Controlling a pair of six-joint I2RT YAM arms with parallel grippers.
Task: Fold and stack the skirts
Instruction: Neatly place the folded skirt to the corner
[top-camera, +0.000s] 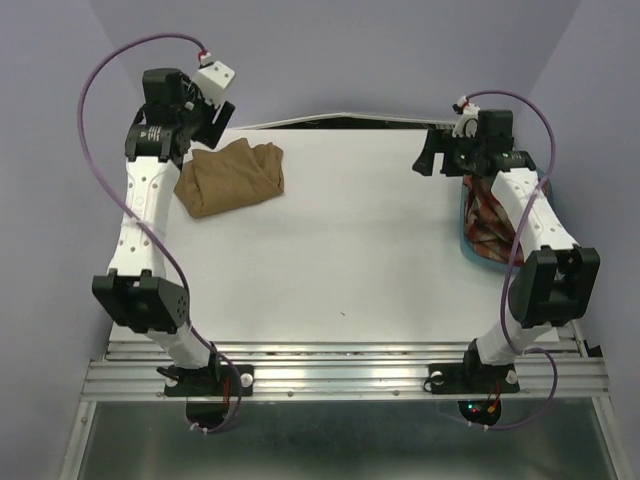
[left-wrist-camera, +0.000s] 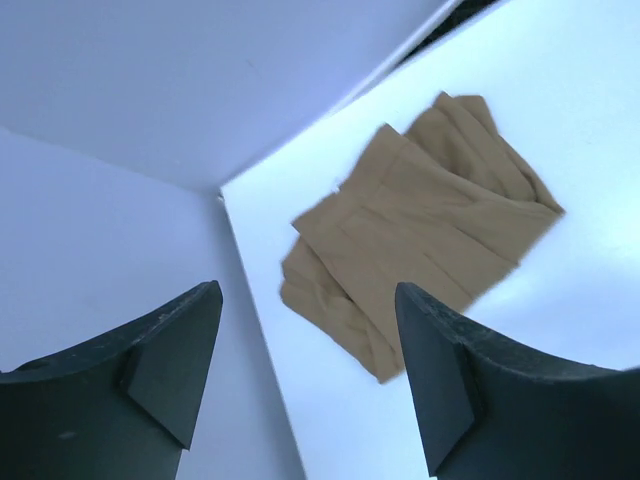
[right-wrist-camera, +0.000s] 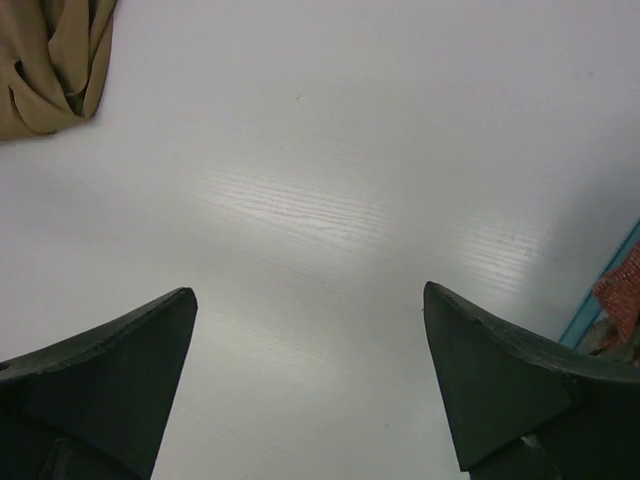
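**Q:** What is the largest element shown?
**A:** The white table (top-camera: 340, 250), seen from above. Both arms are mounted at its near edge.

**Q:** Where do the two skirts lie?
**A:** The tan skirt (top-camera: 230, 178) lies flat on the table at its far left corner, folded into a rough, slightly rumpled rectangle. The plaid skirt (top-camera: 488, 218) sits bunched in the blue tub (top-camera: 463, 222) at the table's right edge, well apart from the tan one. The right arm (top-camera: 530, 230) hides part of it.

**Q:** How do the grippers stand?
**A:** The left gripper (top-camera: 218, 115) hangs over the far left corner, just beside the tan skirt. In the left wrist view its fingers (left-wrist-camera: 170, 350) stand apart with nothing between them, and the skirt lies on the table below.
The right gripper (top-camera: 428, 160) hangs over the far right part of the table, near the tub. Its jaws are spread wide and hold nothing. The right wrist view shows bare table beneath it, an edge of the tan skirt at the upper left, and the tub rim at the lower right.
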